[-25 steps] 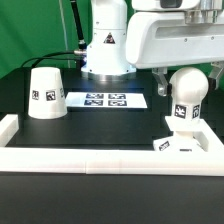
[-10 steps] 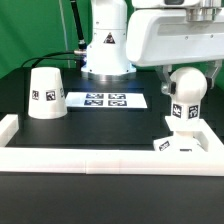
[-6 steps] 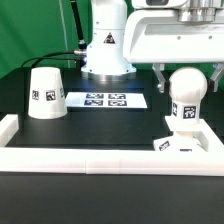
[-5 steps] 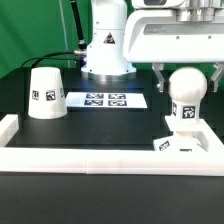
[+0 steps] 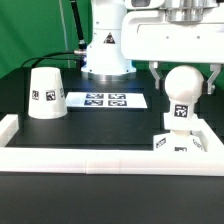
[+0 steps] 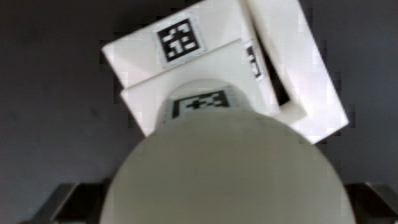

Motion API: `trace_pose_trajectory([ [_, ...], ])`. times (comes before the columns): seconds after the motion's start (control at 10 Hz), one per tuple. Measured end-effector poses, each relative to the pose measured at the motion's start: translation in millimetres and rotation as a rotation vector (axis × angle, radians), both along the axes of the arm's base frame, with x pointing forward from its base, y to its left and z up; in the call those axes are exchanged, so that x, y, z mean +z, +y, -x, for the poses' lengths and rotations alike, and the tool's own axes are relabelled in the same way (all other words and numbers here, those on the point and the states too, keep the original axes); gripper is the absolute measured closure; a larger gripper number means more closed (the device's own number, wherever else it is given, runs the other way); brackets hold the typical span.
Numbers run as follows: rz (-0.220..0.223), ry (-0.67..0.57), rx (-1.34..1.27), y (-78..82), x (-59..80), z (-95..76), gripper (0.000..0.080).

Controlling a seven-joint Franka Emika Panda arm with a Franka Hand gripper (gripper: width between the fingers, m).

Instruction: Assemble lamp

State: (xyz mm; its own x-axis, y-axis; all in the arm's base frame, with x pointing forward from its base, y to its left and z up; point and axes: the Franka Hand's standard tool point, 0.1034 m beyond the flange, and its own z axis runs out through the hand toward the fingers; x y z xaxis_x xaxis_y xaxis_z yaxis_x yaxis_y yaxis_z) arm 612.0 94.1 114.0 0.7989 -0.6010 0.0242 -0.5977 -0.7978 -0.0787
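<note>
Two lamp parts joined near right, behind the border rail (image 5: 100,160): bulb (image 5: 184,88) upright in base (image 5: 182,142). Gripper (image 5: 184,72) straddles the ball, fingers closed on it, apparently clamping. Smooth, rigid, probably light; grip the neck. Shade (image 5: 45,93) far left

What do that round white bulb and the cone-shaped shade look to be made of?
Both look like hard matte plastic, though that is a guess. The bulb is smooth, opaque and evenly white with only soft shine. The shade has the same dull, uniform white and a printed tag.
</note>
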Motion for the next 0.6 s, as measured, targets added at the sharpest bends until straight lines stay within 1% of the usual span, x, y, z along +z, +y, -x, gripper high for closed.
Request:
trace_pose_trajectory([
  [0.3, -0.016, 0.01, -0.218, 3.4, 0.3, 0.4, 0.022],
  [0.4, -0.015, 0.01, -0.212, 3.1, 0.3, 0.3, 0.022],
  [0.5, -0.015, 0.009, -0.204, 3.7, 0.5, 0.4, 0.0153],
  [0.6, -0.015, 0.006, -0.162, 5.6, 7.5, 0.4, 0.0153],
])
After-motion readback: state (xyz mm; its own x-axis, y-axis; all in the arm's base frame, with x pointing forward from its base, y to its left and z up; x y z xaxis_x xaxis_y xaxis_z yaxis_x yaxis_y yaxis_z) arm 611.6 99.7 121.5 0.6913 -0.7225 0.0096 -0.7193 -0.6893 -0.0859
